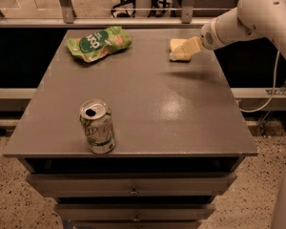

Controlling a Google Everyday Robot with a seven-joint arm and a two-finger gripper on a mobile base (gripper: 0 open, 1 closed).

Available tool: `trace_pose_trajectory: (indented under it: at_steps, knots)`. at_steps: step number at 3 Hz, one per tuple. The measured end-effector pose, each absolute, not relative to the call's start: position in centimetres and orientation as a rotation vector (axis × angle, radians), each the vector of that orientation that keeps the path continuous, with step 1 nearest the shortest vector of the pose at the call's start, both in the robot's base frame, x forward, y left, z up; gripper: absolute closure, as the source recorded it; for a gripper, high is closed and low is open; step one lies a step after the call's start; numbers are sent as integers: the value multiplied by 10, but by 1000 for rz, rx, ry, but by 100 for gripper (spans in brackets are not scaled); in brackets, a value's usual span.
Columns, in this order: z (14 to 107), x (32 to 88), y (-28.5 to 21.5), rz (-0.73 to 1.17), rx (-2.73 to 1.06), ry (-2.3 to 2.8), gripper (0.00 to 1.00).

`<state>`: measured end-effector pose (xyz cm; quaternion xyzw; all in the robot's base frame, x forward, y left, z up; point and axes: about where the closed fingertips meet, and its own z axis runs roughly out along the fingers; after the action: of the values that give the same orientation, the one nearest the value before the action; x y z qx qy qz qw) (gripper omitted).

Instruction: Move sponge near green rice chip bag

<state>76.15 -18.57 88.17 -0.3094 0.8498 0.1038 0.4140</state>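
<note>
The sponge (pixel 176 45), a small pale yellow block, lies at the back right of the grey table (pixel 181 113). My gripper (pixel 188 49) reaches in from the right on the white arm (pixel 257 13) and sits right at the sponge, overlapping its right side and hiding part of it. Whether it touches the sponge I cannot tell. The green rice chip bag (pixel 99 43), crumpled with a dark green logo, lies at the back left of the table, well apart from the sponge.
A green-and-white soda can (pixel 97 126) stands upright near the table's front left. Drawers (pixel 133 187) sit under the tabletop. A railing (pixel 133 11) runs behind the table. A cable (pixel 276 80) hangs at the right.
</note>
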Motion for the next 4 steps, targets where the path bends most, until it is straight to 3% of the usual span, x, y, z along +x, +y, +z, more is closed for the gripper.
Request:
trace_pose_trajectory:
  at_steps: [1,2,4]
  knots:
    - [869,777,-194,230,-712,2157,0]
    - [856,784,-197,221,-669,2172,13]
    - [840,784,-195,248,-645,2193,61]
